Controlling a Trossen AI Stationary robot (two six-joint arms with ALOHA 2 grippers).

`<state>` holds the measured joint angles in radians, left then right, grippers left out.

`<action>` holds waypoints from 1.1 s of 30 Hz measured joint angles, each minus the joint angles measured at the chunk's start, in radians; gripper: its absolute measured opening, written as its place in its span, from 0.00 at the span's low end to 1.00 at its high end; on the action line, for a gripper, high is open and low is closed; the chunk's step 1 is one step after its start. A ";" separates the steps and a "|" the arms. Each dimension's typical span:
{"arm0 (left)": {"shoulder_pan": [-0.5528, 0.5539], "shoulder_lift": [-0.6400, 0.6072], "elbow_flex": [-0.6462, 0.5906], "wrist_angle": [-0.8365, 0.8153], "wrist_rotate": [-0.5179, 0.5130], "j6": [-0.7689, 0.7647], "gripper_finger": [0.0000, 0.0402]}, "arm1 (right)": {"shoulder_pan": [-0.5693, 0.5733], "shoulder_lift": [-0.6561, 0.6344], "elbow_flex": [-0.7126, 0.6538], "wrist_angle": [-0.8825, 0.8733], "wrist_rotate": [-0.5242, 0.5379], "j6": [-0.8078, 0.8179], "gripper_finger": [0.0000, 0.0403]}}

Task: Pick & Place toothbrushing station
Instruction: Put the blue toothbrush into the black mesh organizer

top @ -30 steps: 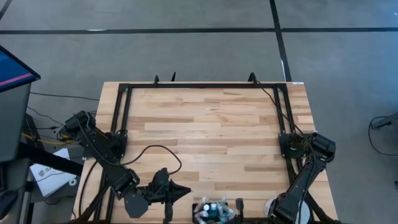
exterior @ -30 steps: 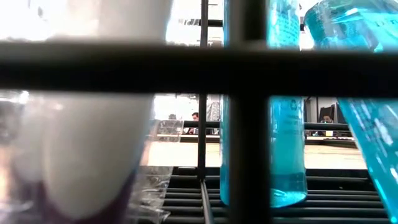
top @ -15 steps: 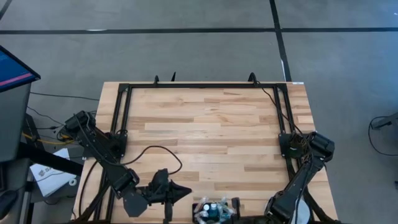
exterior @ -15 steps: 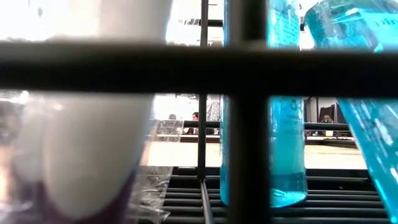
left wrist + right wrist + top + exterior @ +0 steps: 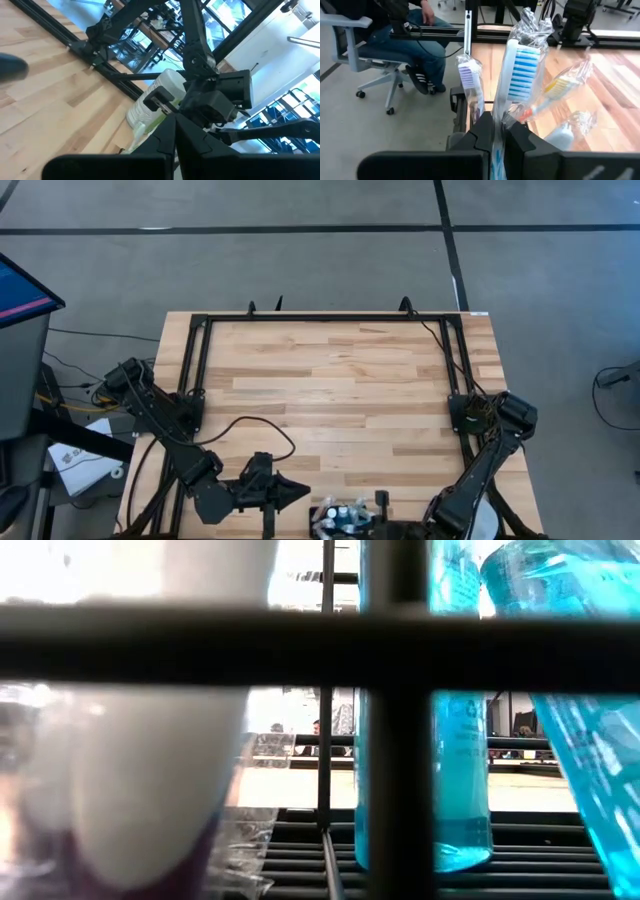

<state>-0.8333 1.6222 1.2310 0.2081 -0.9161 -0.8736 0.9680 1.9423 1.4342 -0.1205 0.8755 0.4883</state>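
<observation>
Blue-bristled toothbrush [image 5: 520, 75] pinched in right claw [image 5: 492, 131], above the toothbrushing station [image 5: 345, 518].

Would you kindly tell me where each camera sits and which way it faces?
High view: overhead, straight down on the light wooden table; left tool and right tool show.
Low view: table-top height, level through black bars past translucent blue bottles; no arm discernible.
Left wrist view: on the left arm, facing the right arm across the table; own shut fingers.
Right wrist view: on the right arm, facing a seated person; tool shut on a wrapped blue-bristled toothbrush.
Shared: high and left wrist views both show the right arm.
</observation>
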 joint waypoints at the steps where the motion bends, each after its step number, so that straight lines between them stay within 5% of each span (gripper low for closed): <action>1: 0.000 0.000 0.000 0.000 0.000 0.002 0.00 | 0.000 0.000 0.000 0.001 0.005 -0.008 0.03; 33: 0.005 0.000 0.000 0.002 -0.012 0.024 0.00 | -0.009 0.043 0.000 0.072 -0.063 -0.051 0.03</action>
<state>-0.8288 1.6222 1.2311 0.2100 -0.9279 -0.8494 0.9592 1.9850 1.4338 -0.0486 0.8120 0.4377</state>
